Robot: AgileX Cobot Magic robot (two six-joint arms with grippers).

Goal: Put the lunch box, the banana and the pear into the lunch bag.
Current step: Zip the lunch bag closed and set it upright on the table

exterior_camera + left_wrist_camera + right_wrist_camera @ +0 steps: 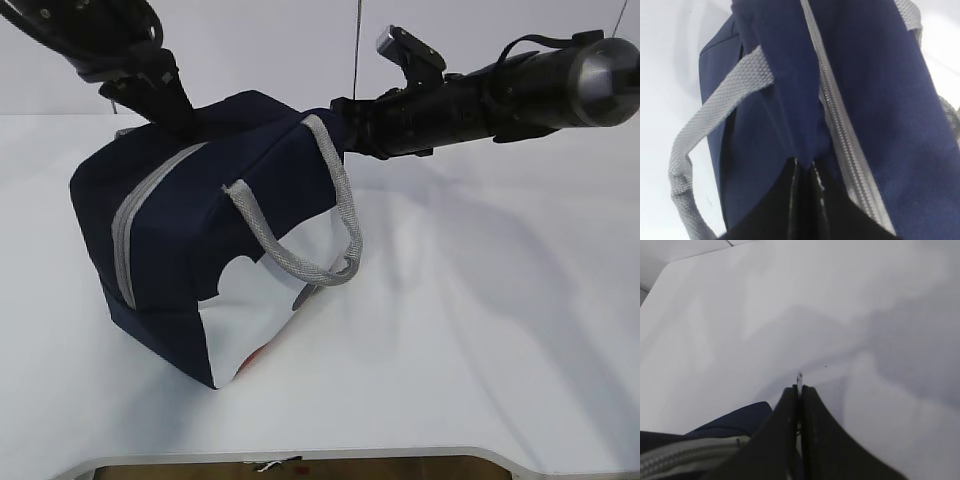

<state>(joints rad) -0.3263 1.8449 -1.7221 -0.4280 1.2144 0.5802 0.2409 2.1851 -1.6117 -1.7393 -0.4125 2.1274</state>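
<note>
The left gripper (804,161) comes down onto the upper left corner of the lunch bag (200,230). In the left wrist view its fingers (775,200) are pressed together on a fold of navy fabric just beside the grey zipper (840,130), which looks closed along the length that shows. A grey webbing handle (705,125) loops off the bag's left side in that view.

The lunch bag stands tilted on the white table (480,330), leaning toward the left, its white side panel (255,320) facing the camera and a second grey handle (320,240) hanging in front of it. The zipper runs down the left face of the bag.

To the right, the right arm (490,95) reaches in level from the right edge and meets the bag's upper right end. In the right wrist view the right gripper (799,386) has its fingers (782,430) pressed together; something thin and pale shows in the slit between them, too small to name. A corner of navy fabric and zipper lies at the lower left of that view.
</note>
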